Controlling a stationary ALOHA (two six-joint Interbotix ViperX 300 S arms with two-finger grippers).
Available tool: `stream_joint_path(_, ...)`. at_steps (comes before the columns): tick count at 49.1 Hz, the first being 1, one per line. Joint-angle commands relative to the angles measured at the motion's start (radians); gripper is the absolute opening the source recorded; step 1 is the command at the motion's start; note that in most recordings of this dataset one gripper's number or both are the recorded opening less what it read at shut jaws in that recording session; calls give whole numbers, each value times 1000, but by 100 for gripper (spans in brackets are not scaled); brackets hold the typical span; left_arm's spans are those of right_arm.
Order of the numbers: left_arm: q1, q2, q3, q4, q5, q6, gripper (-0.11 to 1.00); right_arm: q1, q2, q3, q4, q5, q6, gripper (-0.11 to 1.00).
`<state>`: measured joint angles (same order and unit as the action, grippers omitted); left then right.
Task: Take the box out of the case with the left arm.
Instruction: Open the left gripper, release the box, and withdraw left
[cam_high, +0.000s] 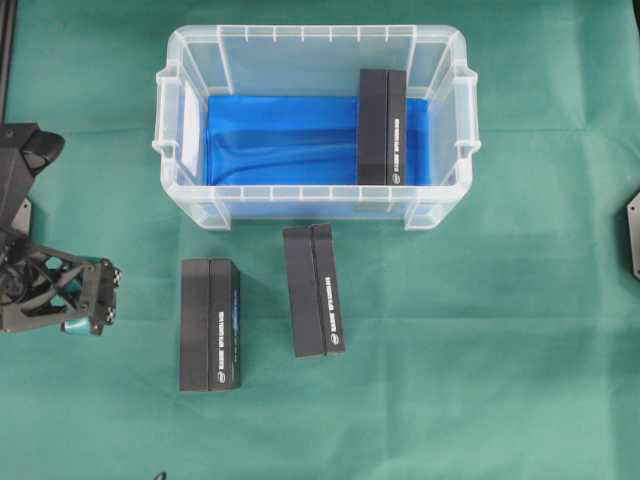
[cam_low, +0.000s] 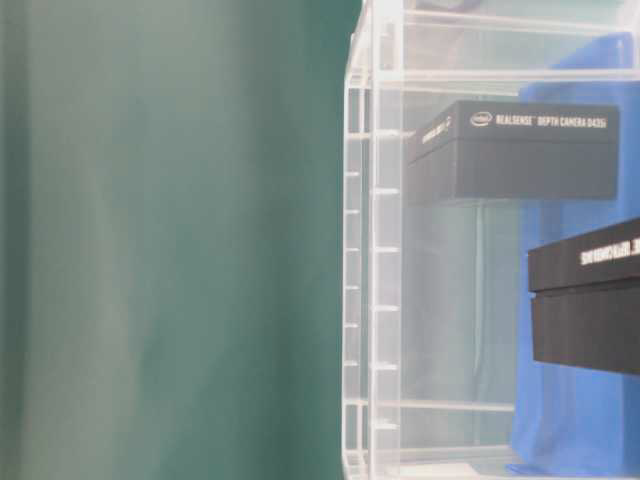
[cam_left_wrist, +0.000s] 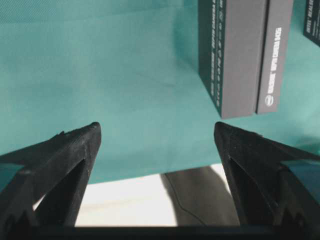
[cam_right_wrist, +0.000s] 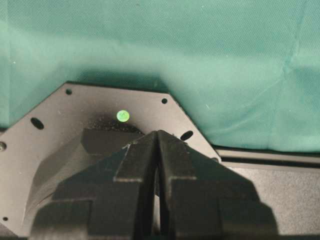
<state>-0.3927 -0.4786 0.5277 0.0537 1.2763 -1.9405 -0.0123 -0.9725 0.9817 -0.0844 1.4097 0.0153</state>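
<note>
The clear case (cam_high: 180, 110) stands at the back of the table with blue cloth on its bottom. One black box (cam_high: 382, 127) lies inside it, at its right end, and shows through the wall in the table-level view (cam_low: 515, 150). My left gripper (cam_high: 110, 295) hovers at the far left of the table, well away from the case, pointing down. It is open, and in the left wrist view only green cloth lies between its wide-apart fingertips (cam_left_wrist: 90, 135). My right gripper (cam_right_wrist: 157, 135) is shut and empty.
Two more black boxes lie on the green cloth in front of the case, one (cam_high: 209, 323) just right of my left gripper and one (cam_high: 313, 303) nearer the middle. The nearer one (cam_left_wrist: 240, 55) shows at the upper right in the left wrist view. The right gripper rests over a black mount plate (cam_right_wrist: 60, 115).
</note>
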Motion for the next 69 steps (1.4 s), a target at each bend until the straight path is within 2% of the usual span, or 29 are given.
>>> stream_joint_path(1,26,-25,-5,0,5,5,93,-2,3,-26,0,0,3,-1)
stream_joint_path(10,95,-87,29,-2,43,75,93,-2,3,-26,0,0,3,-1)
stream_joint_path(21,264,-192,66,-2,137,209,93,-2,5,-26,0,0,3,-1)
stream_joint_path(30,434,-244,81,-11,190,382,93,-2,5,-26,2,0,3,-1)
stream_joint_path(38,571,-232,77,-17,222,538,93,-2,5,-26,2,0,3,-1)
stream_joint_path(47,693,-213,67,-17,227,687,93,-2,3,-26,0,0,3,-1)
stream_joint_path(55,718,-204,63,-17,227,733,93,-2,5,-26,2,0,3,-1)
stream_joint_path(69,716,-204,63,-17,222,735,93,-2,5,-26,2,0,3,-1)
